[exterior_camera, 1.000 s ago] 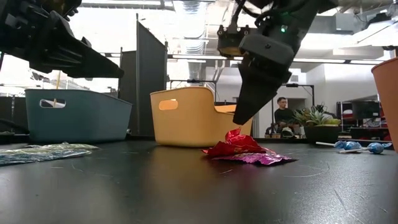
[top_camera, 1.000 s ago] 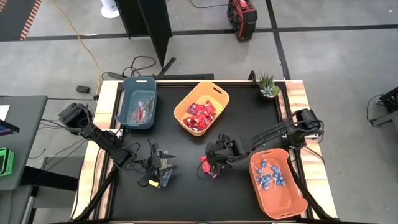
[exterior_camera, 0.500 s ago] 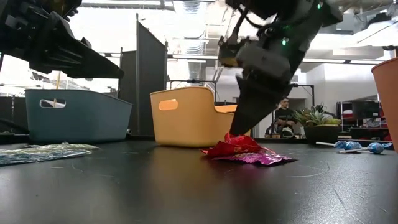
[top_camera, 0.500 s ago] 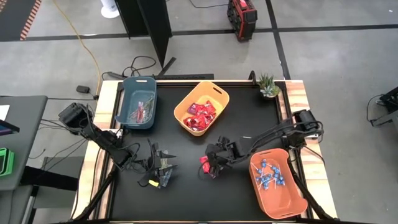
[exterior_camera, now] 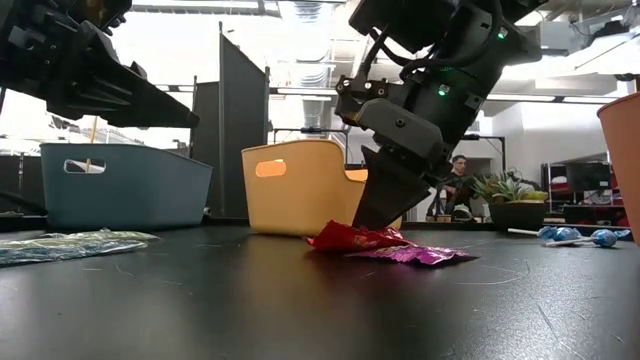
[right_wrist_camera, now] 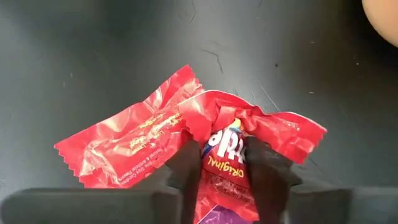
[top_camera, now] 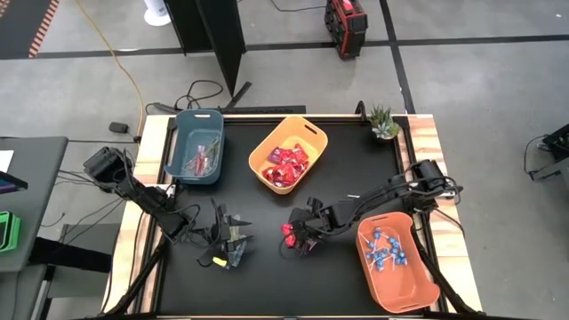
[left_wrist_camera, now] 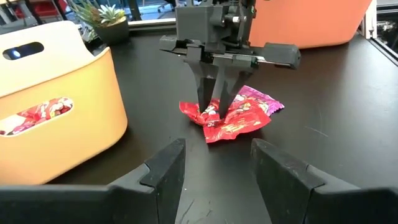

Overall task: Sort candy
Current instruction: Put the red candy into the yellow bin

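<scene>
Right fingers closing around red candy packets at the table's middle

From above, we see the right gripper (top_camera: 296,233) down on a small heap of red packets (top_camera: 288,230) on the black table (top_camera: 267,276), between the yellow bin (top_camera: 313,135) and the orange bin (top_camera: 366,267); the left gripper (top_camera: 233,238) waits near the front left. At table height, we see crinkled shiny red wrappers (exterior_camera: 350,238) lying flat over a magenta packet (exterior_camera: 420,255), the right gripper's tips touching them. From the left wrist, we see the right fingers closing around a raised fold of the red wrapper, while the left jaws stand apart, holding nothing. From the right wrist, we see two red packets, one printed "Original", lying between the dark fingers (right_wrist_camera: 186,163).
</scene>
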